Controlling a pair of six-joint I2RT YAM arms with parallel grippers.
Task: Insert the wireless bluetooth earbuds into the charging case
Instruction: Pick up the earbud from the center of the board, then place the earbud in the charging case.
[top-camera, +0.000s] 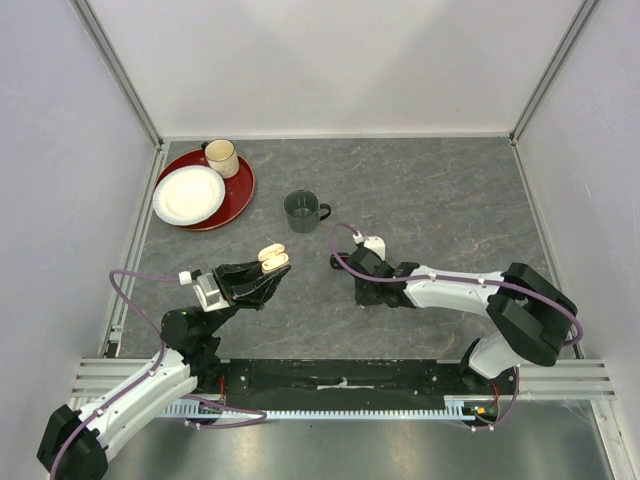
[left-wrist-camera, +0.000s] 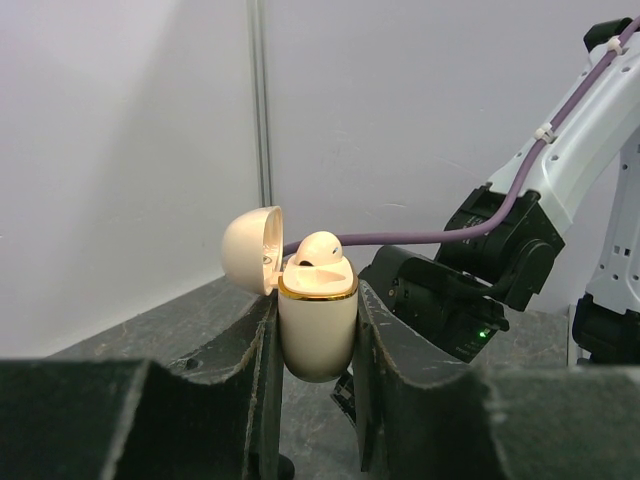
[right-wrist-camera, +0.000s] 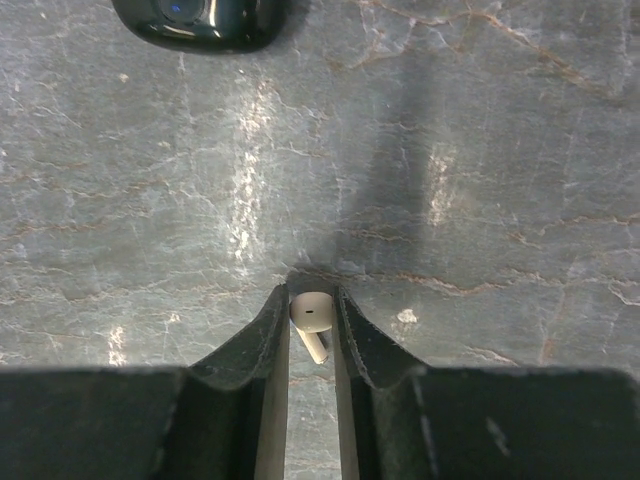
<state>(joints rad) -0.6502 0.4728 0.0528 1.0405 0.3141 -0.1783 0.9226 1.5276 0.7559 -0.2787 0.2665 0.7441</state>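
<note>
Right wrist: right end effector (right-wrist-camera: 311, 296) clamped on white earbud (right-wrist-camera: 311, 315), stem pointing back toward camera.

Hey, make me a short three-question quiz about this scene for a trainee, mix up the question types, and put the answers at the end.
1. True or false: the charging case held by the left gripper has its lid shut.
2. What lies between the fingers of the right gripper? A) white earbud B) spoon C) coin
3. Fill in: the number of earbuds showing in the open case is ___.
Key: 1 false; 2 A; 3 one.
</note>
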